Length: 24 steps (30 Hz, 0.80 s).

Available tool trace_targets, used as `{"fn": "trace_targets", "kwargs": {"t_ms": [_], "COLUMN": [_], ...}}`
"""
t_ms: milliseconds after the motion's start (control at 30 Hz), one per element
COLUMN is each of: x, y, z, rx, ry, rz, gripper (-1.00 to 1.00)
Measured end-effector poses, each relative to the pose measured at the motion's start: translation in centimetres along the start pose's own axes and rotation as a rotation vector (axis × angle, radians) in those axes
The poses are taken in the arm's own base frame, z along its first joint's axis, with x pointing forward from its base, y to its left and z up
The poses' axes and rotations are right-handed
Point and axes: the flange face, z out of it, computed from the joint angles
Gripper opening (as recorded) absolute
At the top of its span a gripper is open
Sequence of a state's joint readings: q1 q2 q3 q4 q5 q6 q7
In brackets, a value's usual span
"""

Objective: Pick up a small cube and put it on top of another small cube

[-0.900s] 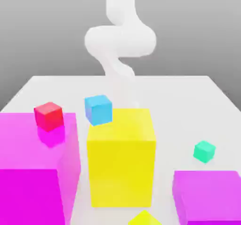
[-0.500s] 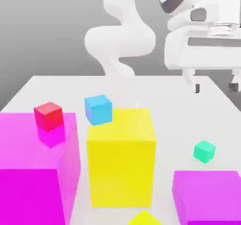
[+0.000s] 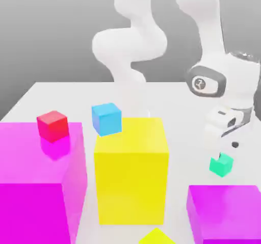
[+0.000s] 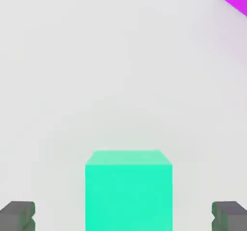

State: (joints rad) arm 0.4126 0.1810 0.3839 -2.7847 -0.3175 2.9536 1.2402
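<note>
A small teal-green cube (image 3: 221,165) sits flat on the white worktop (image 3: 178,100), toward the exterior view's right. It is plain and glossy, with one corner turned a little toward the camera. In the hand view the same cube (image 4: 129,190) stands upright and square-on, its top face a brighter green than the side that shows.

A small light-blue cube (image 3: 106,118) appears well apart from it, toward the exterior view's left. It is plain, about the same size or slightly larger, and turned so that two side faces and the top show. It rests on the tall yellow block.
</note>
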Motion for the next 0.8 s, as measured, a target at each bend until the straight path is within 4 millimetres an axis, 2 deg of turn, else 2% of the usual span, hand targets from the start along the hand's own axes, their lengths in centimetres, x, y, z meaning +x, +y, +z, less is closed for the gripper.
{"fn": "trace_targets", "kwargs": {"t_ms": [167,200,433,800], "x": [-0.1,-0.1,-0.1,-0.1], "y": [0.4,0.5,0.5,0.3], "z": [3.0,3.5,3.5,-2.1], "rx": [-0.007,-0.010,-0.009,-0.006], "ry": [0.000,0.000,0.001,0.002], "rz": [-0.002,-0.003,-0.004,-0.003], "gripper": [0.00,-1.00,-1.00,-1.00]}}
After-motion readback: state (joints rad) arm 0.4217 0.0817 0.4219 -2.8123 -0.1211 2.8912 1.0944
